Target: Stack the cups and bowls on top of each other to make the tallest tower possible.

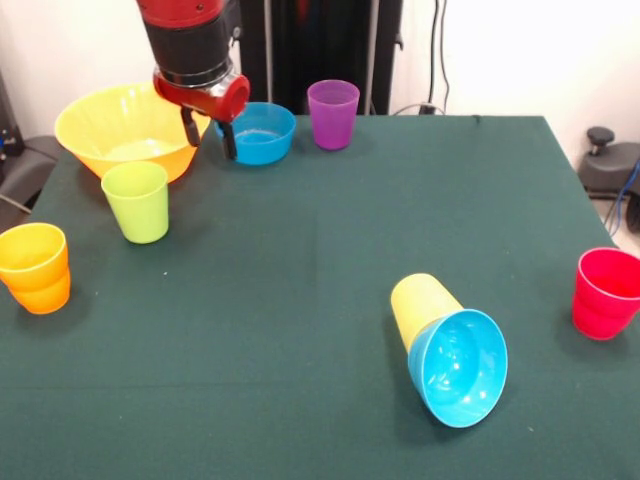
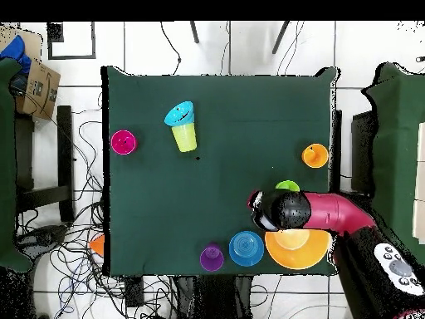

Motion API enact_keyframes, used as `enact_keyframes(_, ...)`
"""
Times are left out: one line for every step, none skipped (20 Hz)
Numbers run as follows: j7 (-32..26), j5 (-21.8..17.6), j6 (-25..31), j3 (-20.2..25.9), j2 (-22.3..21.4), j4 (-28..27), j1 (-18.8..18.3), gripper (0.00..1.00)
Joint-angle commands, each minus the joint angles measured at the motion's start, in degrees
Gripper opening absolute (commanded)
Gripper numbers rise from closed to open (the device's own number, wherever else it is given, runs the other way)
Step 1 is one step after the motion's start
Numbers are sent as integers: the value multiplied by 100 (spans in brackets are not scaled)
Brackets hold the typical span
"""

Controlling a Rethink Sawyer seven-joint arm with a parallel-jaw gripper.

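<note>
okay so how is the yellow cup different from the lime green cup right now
The yellow cup lies on its side; the lime green cup stands upright. The yellow cup has a blue bowl at its mouth; the lime green cup's mouth is bare. Both are glossy, tapered and handleless.

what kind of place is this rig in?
Probably a robotics lab: a green-covered table with a robot arm, loose cables across the tiled floor, and a cardboard box beside the table.
</note>
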Motion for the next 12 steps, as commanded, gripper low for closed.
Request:
enact_keyframes(-1351, -636, -148, 497, 275, -406, 68, 100)
enact_keyframes(-1398, -693, -179, 498, 272, -393, 18, 100)
enact_keyframes(-1428, -743, -184, 505, 302, -427, -1, 100)
enact_keyframes(-1451, -783, -193, 523, 330, -450, -30, 100)
enact_keyframes(-1473, -805, -186, 543, 361, -477, -59, 100)
enact_keyframes(-1501, -832, -180, 568, 396, -505, -96, 100)
enact_keyframes(-1522, -847, -161, 598, 433, -532, -128, 100)
enact_keyframes(-1549, -868, -144, 628, 489, -572, -166, 100)
enact_keyframes(-1545, -889, -140, 652, 520, -587, -186, 100)
enact_keyframes(-1551, -903, -124, 678, 536, -609, -210, 100)
enact_keyframes(-1532, -917, -117, 690, 530, -607, -210, 100)
enact_keyframes(-1521, -927, -92, 710, 533, -616, -220, 100)
